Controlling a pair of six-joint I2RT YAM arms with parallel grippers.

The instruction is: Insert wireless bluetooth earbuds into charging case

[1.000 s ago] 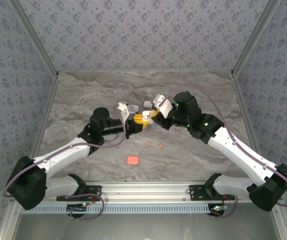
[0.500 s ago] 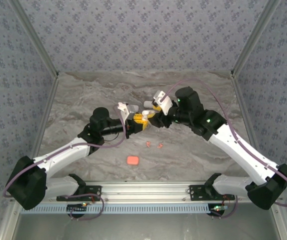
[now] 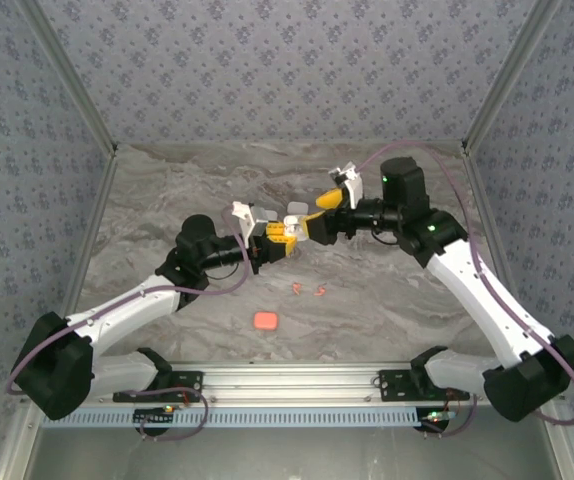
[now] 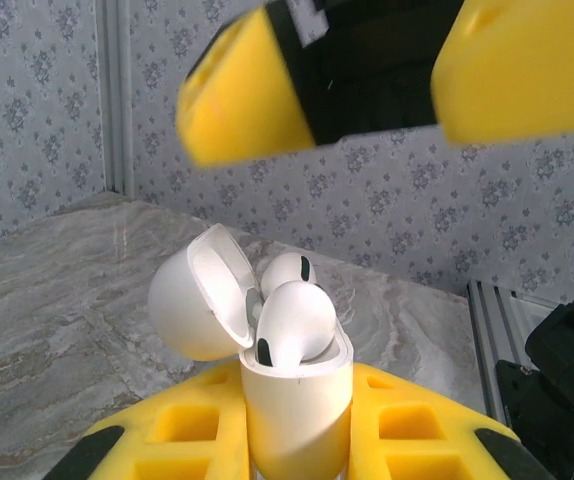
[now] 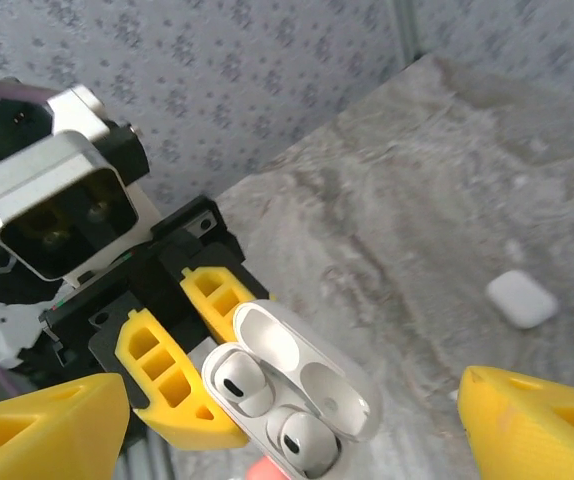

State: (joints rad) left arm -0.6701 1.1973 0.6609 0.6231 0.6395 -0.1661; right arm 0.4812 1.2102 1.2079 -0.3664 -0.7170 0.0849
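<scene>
The left pincer [image 4: 297, 445] is clamped tight on the open white case [image 4: 297, 400]; two white earbuds [image 4: 295, 320] sit in its sockets, just above that pincer's yellow fingers; the right pincer [image 3: 312, 218] gapes wide, holding nothing, its fingers either side of the case and apart from it.

Earbuds [image 5: 239, 383] — stems hidden in case [image 5: 329, 385]

- Two white earbuds [image 4: 295, 318] sit stems-down in the open white case [image 4: 297, 410], its lid [image 4: 199, 305] tipped toward 12 o'clock.
- Two orange-red earbuds [image 3: 309, 290] lie loose at the case's 5 o'clock.
</scene>
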